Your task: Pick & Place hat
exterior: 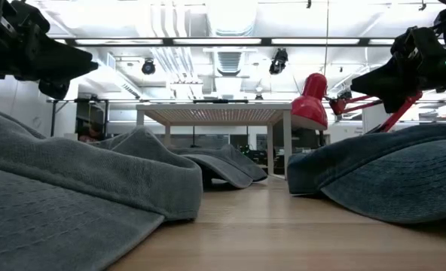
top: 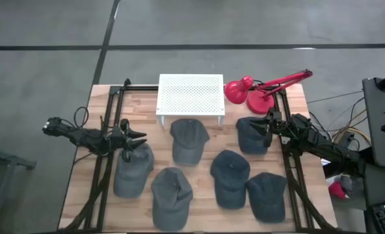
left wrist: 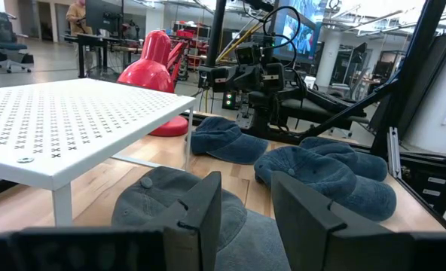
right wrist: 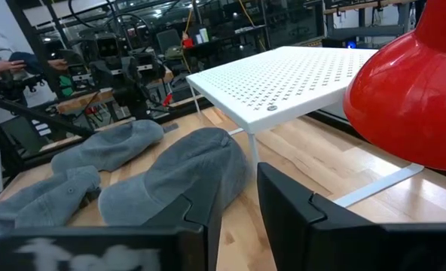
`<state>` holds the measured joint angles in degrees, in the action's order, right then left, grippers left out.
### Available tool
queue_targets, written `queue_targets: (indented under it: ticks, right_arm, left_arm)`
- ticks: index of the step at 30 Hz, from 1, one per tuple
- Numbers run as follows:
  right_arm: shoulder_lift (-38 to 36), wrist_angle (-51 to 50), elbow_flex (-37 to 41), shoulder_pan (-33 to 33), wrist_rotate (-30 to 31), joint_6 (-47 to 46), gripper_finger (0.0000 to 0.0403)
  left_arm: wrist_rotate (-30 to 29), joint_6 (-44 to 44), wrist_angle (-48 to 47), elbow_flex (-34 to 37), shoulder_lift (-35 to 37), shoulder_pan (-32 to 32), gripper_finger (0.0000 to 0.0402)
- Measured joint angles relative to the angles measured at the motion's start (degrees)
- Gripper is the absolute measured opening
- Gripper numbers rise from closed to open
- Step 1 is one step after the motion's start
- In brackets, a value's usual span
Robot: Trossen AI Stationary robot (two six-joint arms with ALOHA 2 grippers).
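Six caps, three grey and three dark blue, lie on the wooden table, none of them gripped. The far-left cap sits directly under the left gripper, whose fingers are spread apart above it. The far-right cap lies just beneath the right gripper, whose fingers are likewise spread and empty. Between the two grippers rests the middle cap, just in front of the white perforated shelf. Nearer the table's front edge lie three more caps and. Beyond the right gripper, beside the shelf, stands a red desk lamp.
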<state>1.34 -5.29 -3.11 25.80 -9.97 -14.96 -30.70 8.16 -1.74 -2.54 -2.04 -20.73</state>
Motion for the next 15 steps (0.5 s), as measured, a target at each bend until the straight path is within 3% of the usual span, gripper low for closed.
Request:
queue_targets:
  ticks: [15]
  right_arm:
    - [0.0,0.0,0.0,0.0,0.0,-0.1,0.0081]
  left_arm:
    - [0.0,0.0,0.0,0.0,0.0,-0.1,0.0122]
